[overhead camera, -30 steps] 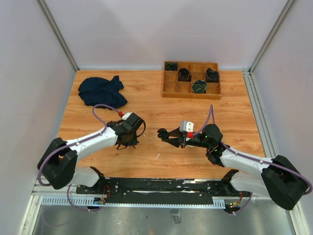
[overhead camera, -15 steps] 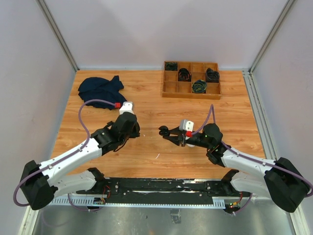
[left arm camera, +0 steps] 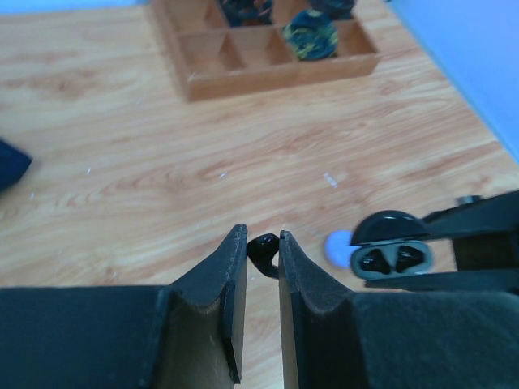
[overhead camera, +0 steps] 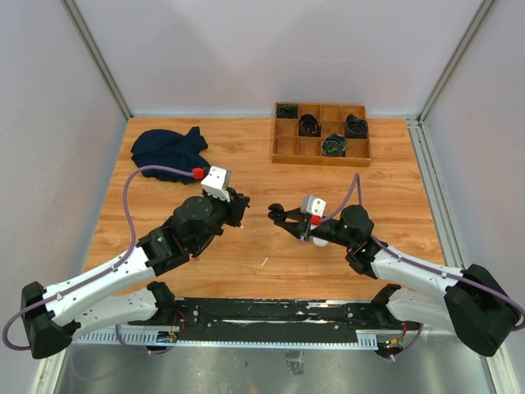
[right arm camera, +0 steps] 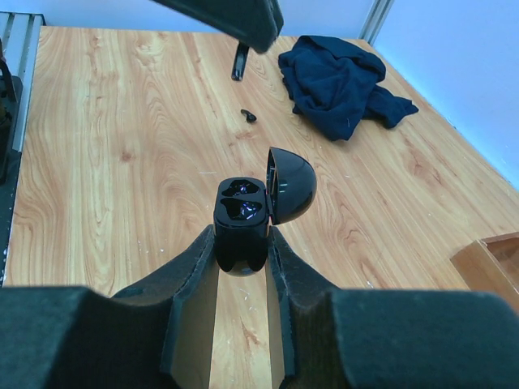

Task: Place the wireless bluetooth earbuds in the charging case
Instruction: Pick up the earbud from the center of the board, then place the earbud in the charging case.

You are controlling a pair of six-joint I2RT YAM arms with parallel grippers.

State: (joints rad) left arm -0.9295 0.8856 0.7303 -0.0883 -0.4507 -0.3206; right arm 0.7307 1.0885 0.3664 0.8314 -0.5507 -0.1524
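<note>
My left gripper (left arm camera: 261, 240) is shut on a small black earbud (left arm camera: 264, 253), pinched at the fingertips above the table. In the top view it (overhead camera: 239, 205) hangs left of the case, a short gap away. My right gripper (right arm camera: 241, 243) is shut on the black charging case (right arm camera: 241, 212), held upright with its lid (right arm camera: 292, 185) swung open. Both sockets look empty. The case also shows in the left wrist view (left arm camera: 391, 259) and the top view (overhead camera: 276, 213). A second small black bud (right arm camera: 249, 116) lies on the table beyond the case.
A wooden compartment tray (overhead camera: 321, 153) with coiled black cables stands at the back right. A dark blue cloth (overhead camera: 171, 152) lies at the back left. A pale round object (left arm camera: 336, 243) lies on the table under my right gripper.
My left arm has risen from the table and swung right and forward toward the case, with the black earbud in its fingers. The right gripper has shifted only slightly.
</note>
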